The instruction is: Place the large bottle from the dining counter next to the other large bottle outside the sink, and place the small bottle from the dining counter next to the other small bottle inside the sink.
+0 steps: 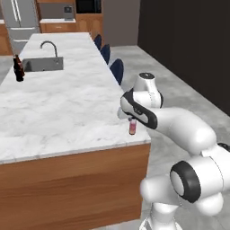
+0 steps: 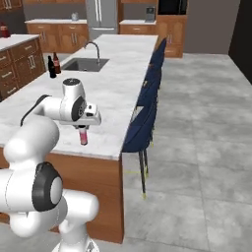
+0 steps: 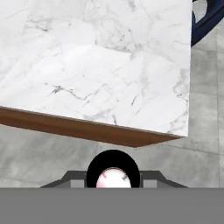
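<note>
My gripper point(image 1: 132, 119) point(image 2: 82, 127) is shut on the small bottle point(image 1: 132, 127) point(image 2: 83, 136), a slim pink-red one that hangs upright from the fingers. It is over the floor, just short of the near right corner of the dining counter point(image 1: 67, 108) point(image 2: 115, 93). Its base does not touch the top. In the hand view its dark round cap point(image 3: 113, 171) sits between the fingertips. Far off, the black large bottle point(image 2: 50, 67) stands beside the red-brown other large bottle point(image 2: 56, 63), left of the sink point(image 1: 42, 65) point(image 2: 84, 64). The other small bottle is hidden.
A curved tap point(image 1: 49, 45) point(image 2: 93, 47) rises behind the sink. Dark blue stools point(image 1: 117, 69) point(image 2: 142, 125) line the counter's right side, with grey floor point(image 2: 197, 147) beyond. Wooden cabinets and a steel fridge point(image 2: 101, 15) stand at the back.
</note>
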You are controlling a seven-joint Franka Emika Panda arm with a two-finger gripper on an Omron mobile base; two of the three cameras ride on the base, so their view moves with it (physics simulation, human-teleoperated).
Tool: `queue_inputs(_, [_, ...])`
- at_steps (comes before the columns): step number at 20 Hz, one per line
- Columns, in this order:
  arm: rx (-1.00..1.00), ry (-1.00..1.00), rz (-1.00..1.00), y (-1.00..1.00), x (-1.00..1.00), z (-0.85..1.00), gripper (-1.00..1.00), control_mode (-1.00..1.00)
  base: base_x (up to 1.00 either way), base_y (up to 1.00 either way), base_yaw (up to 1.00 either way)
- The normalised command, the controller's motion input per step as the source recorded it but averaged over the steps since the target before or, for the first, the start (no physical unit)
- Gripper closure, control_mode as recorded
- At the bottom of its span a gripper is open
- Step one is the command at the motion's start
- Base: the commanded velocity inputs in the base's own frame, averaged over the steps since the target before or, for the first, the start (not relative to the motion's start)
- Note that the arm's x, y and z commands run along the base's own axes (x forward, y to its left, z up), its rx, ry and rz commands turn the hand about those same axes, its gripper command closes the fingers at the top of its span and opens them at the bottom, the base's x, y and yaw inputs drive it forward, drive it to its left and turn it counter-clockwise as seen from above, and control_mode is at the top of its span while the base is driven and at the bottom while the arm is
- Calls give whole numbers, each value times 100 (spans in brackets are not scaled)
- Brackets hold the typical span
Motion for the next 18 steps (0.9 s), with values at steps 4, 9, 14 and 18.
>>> queue_inputs(4, [0,0,0,0,0,0,100,100,-40,100,-35])
queue_inputs(9, [0,0,0,0,0,0,100,100,-93,100,-28])
queue_inputs(14, [0,0,0,0,0,0,100,100,-95,100,-26])
queue_inputs(18, [0,0,0,0,0,0,100,100,-56,100,-30])
